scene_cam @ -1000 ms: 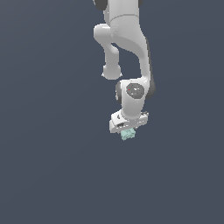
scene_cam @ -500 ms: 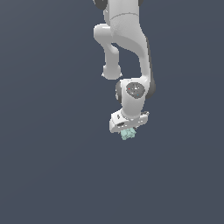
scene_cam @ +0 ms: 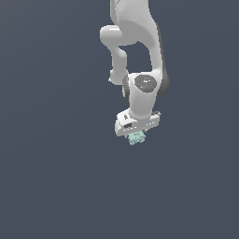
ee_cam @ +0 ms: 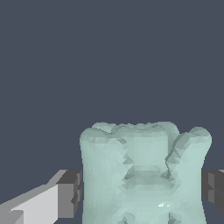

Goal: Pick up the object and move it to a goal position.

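The jaws are clenched on the object (ee_cam: pixel 144 175): in the wrist view a dark pad (ee_cam: pixel 72 192) sits against one of its flanks and a second pad meets the opposite flank, with no gap showing on either side. The gripper (scene_cam: pixel 137 136) points downward, and in the exterior view the object (scene_cam: pixel 136 137) pokes out just beneath the white hand, directly under the arm (scene_cam: pixel 140 60) and a little to the exterior view's right of centre. Whether it rests on the floor (scene_cam: pixel 51 186) or hangs clear of it cannot be told; no shadow or contact line shows.

The piece is pale mint, matte and knobbly, with rounded lobes and a recessed middle. It looks rigid and light, and narrower than the hand, so it should carry easily. The matte skin ought to give fair friction, but the lumpy flanks mean the pads may bear on only a few high spots, which could let it pivot. The flatter side walls, where the pads now sit, look like the best place to hold. No goal marker is visible in either view.
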